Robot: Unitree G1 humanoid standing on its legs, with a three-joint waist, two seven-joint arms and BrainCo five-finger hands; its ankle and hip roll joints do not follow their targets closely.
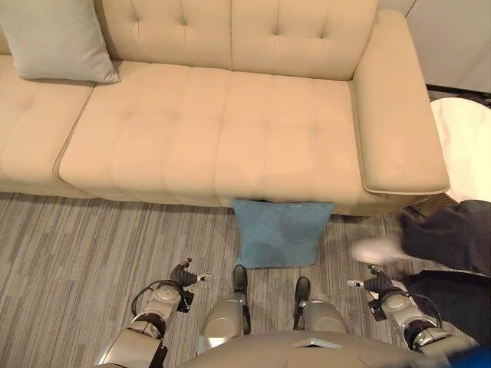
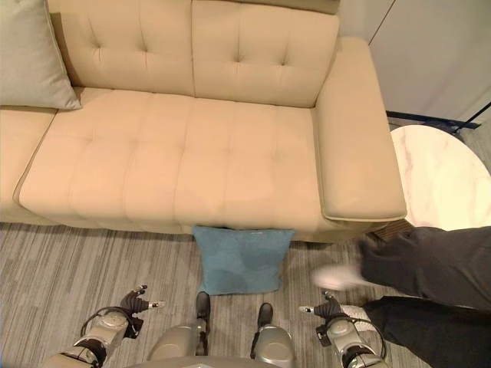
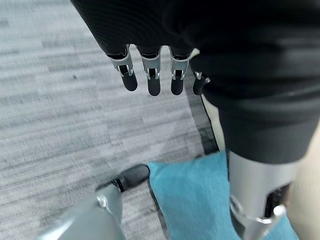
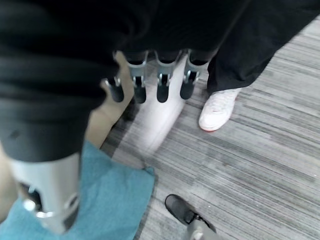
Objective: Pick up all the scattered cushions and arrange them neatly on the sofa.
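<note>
A blue cushion [image 1: 278, 232] leaned on the floor against the near front of the sofa [image 1: 230, 130], a grey cushion [image 1: 57, 38] upon its far left seat. My left hand [image 3: 150, 70] and right hand [image 4: 150, 82] hung low on either side, fingers relaxed and empty, a person's white shoe [image 4: 217, 110] close to my right.

You have the sofa [image 1: 230, 115] ahead, one cushion [image 1: 57, 38] on its left seat against the backrest. A second cushion [image 1: 278, 232] leans on the floor against the sofa's front. A person [image 2: 430, 284] stands right, beside a round table [image 2: 449, 176].

Blue cushion [image 2: 242, 259] leans against sofa [image 2: 192, 161]; apparently touching.
</note>
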